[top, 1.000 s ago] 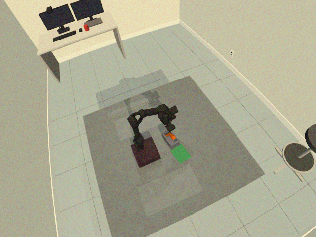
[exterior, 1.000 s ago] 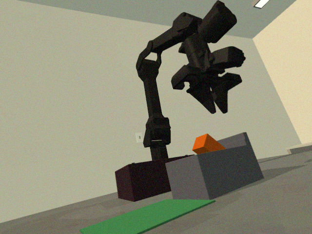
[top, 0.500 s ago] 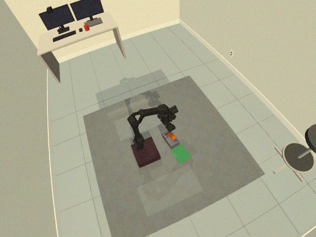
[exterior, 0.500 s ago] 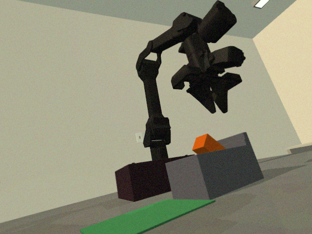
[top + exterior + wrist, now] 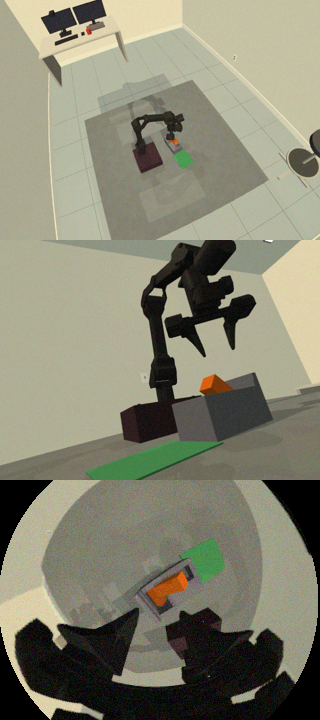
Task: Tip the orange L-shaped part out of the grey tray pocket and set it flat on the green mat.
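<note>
The orange L-shaped part [image 5: 174, 141] [image 5: 214, 385] [image 5: 168, 590] rests tilted in the grey tray [image 5: 175, 148] [image 5: 222, 413] [image 5: 148, 600], with one end raised above the tray's rim. My gripper [image 5: 218, 352] [image 5: 170, 136] [image 5: 159, 612] is open and empty, hanging well above the raised end, fingers pointing down. The green mat [image 5: 183, 159] [image 5: 155, 460] [image 5: 206, 560] lies flat on the floor right beside the tray, with nothing on it.
The arm stands on a dark maroon base block [image 5: 147, 158] [image 5: 147, 420] next to the tray. A desk with monitors [image 5: 77, 28] stands far off by the wall and a stool [image 5: 305, 161] at the right.
</note>
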Tool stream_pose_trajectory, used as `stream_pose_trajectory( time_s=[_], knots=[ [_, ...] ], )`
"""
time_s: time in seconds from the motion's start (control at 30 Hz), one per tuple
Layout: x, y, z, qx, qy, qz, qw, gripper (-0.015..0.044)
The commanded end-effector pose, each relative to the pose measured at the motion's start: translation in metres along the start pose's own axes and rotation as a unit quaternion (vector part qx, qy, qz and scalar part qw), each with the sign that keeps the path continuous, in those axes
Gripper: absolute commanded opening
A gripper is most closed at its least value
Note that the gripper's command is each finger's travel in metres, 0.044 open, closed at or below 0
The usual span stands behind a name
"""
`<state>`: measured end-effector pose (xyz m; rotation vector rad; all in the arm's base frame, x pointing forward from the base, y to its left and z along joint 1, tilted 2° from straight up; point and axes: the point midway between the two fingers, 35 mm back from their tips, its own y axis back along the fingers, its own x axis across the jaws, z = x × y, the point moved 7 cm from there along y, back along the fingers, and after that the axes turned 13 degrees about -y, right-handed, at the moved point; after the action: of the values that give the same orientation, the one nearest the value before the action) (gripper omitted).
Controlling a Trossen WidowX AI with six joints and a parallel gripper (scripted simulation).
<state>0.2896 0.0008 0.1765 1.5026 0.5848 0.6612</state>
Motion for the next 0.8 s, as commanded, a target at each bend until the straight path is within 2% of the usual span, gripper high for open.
stream_pose_trajectory(
  time_s=[0.0,0.1,0.17,0.37,0.6,0.77],
  knots=[
    [-0.011,0.001,0.021,0.002,-0.238,-0.003,0.971,0.028],
    [-0.021,0.001,0.035,0.002,-0.391,-0.005,0.92,0.028],
    [-0.024,0.0,0.038,0.002,-0.426,-0.006,0.905,0.028],
    [-0.024,-0.001,0.038,0.002,-0.426,-0.006,0.905,0.028],
    [-0.024,-0.029,0.038,0.002,-0.426,-0.006,0.905,0.028],
    [-0.024,-0.032,0.038,0.002,-0.426,-0.006,0.905,0.028]
  ],
)
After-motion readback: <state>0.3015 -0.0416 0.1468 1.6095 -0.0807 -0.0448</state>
